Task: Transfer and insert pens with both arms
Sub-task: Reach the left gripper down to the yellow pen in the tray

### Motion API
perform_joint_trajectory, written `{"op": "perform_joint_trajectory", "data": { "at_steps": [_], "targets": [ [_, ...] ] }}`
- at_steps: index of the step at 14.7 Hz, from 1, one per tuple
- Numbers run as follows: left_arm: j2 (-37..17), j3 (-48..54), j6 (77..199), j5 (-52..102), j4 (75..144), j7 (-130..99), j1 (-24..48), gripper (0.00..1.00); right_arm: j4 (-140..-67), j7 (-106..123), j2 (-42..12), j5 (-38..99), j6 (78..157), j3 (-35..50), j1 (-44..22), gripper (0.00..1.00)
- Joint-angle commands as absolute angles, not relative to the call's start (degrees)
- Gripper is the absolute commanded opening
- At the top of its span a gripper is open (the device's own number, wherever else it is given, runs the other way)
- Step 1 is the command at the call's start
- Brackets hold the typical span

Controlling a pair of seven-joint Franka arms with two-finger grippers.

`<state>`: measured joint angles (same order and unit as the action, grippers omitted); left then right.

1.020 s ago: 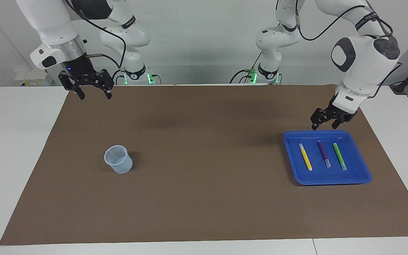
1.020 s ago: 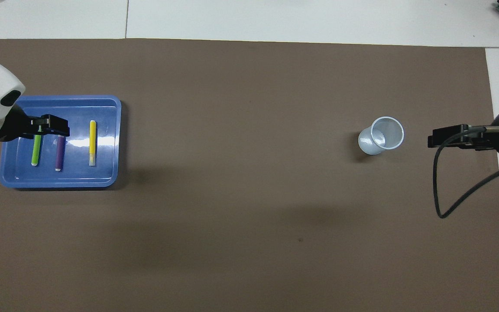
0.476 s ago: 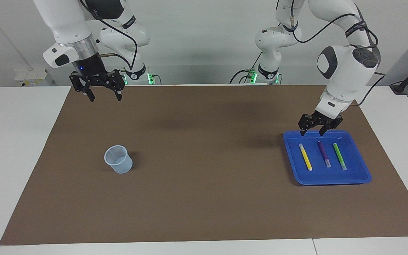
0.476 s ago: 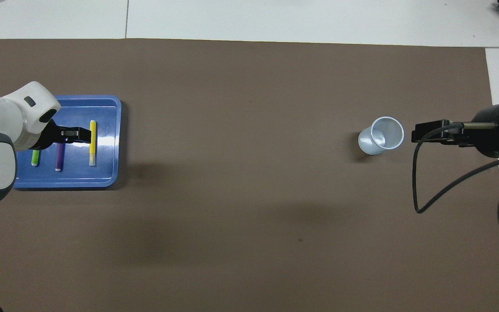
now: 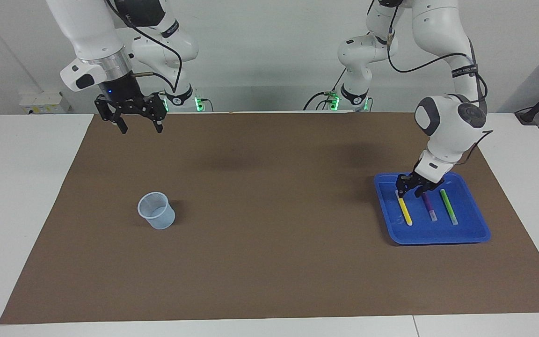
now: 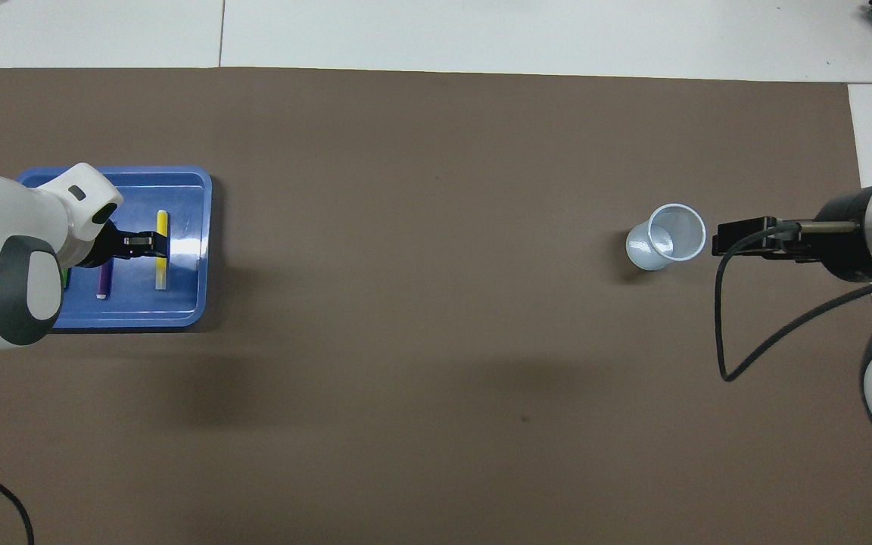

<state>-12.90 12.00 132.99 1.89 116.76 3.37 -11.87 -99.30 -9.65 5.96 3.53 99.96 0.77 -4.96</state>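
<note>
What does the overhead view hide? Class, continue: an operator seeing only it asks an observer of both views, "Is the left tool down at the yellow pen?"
Observer: Yes, the left tool is low inside the blue tray, at the end of the yellow pen nearer the robots.
Operator: What lies under that arm?
Observer: The green pen lies flat in the tray beside the purple pen.
Operator: Is the right tool at the cup?
Observer: No, the right tool hangs high over the mat's edge, clear of the cup.
</note>
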Motion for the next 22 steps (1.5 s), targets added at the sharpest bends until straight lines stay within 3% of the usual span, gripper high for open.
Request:
{"op": "perform_joint_trajectory", "data": {
  "at_steps": [1, 5, 11, 17, 19, 22],
  "targets": [
    [-14.85, 12.22, 135.52, 2.55, 116.89, 4.22, -12.22, 0.59, -100.55, -9.67, 7.38, 3.87, 99.58, 1.23, -4.83, 1.0],
    [-15.29, 12.22, 134.74, 2.55, 116.98, 4.22, -12.22, 0.57, -100.63, -9.76, 7.47, 4.31, 98.71, 1.14, -4.39, 1.0],
    [-15.91, 12.22, 135.53, 2.46, 117.16, 4.31, -12.22, 0.43, -100.72, -9.84, 7.91, 4.31, 96.33, 1.23, -4.75, 1.0],
    [-17.23, 12.22, 137.02, 2.46, 117.16, 4.48, -12.48, 0.42, -100.99, -9.76, 8.61, 4.48, 94.31, 1.32, -4.92, 1.0],
    [-17.14, 12.13, 137.02, 2.46, 117.42, 4.48, -12.57, 0.33, -101.08, -9.76, 8.61, 6.49, 94.39, 1.58, -5.01, 1.0],
    [-17.14, 12.22, 137.11, 2.46, 117.51, 4.48, -12.57, 0.09, -102.21, -7.23, 8.7, 10.97, 94.39, 1.58, -5.01, 1.0]
  ]
}}
